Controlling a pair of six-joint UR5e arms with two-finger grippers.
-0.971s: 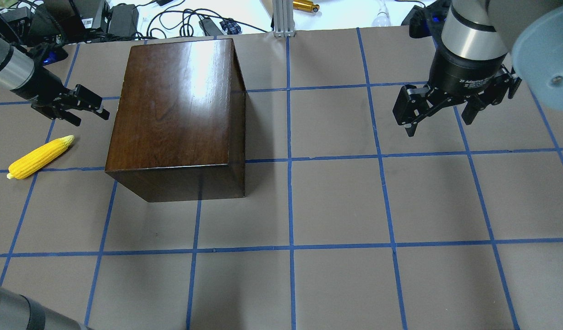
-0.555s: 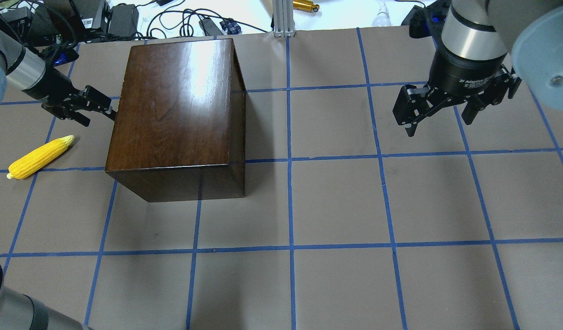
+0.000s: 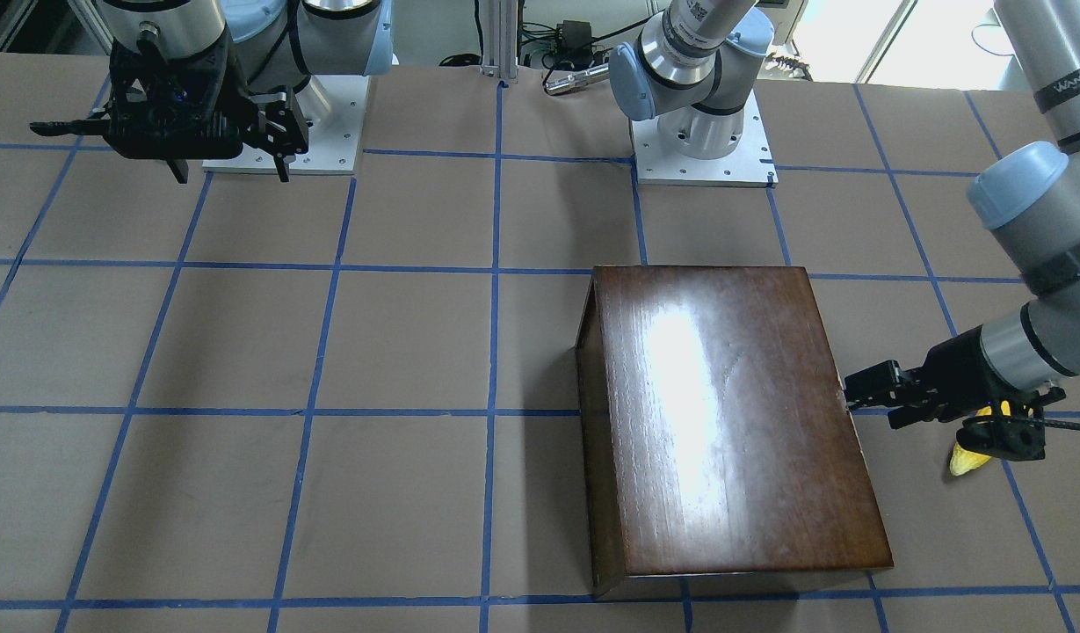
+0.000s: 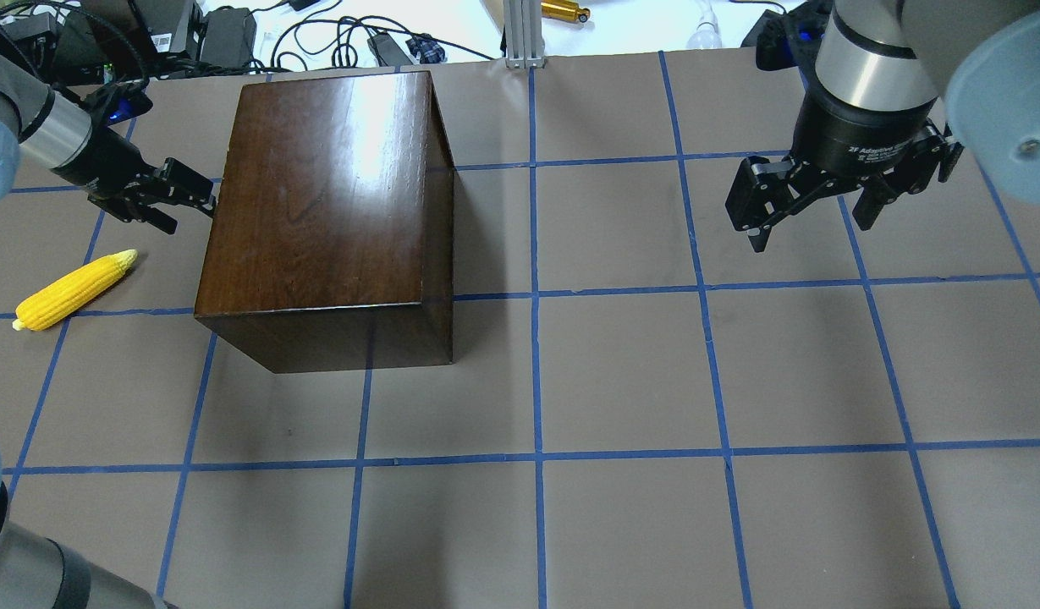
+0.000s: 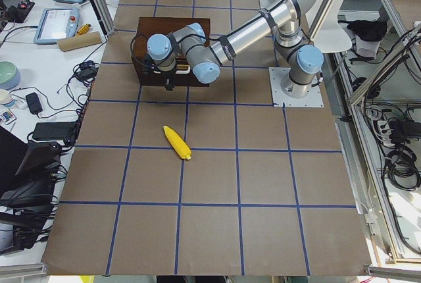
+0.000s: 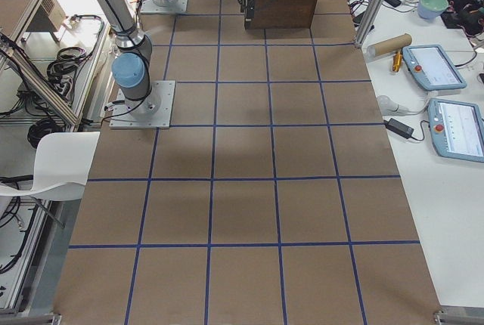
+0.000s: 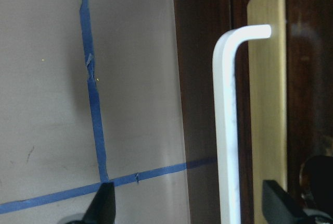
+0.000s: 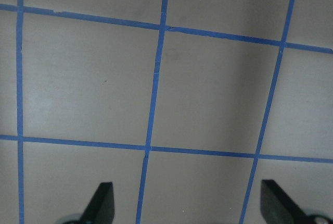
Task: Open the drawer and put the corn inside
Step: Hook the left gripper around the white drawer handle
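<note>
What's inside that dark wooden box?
Its inside is hidden: the box is closed on every side shown, the drawer not pulled out. A white handle and a pale strip show on its front. The corn lies outside, on the table.

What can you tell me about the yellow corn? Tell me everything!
The corn is a bright yellow toy cob, bumpy all over, probably plastic, fat at one end and thinner toward a paler tip. It lies flat and slanted on the brown table, across a blue tape line, on the robot's left of the dark box, apart from it. Nothing touches it but the table.
</note>
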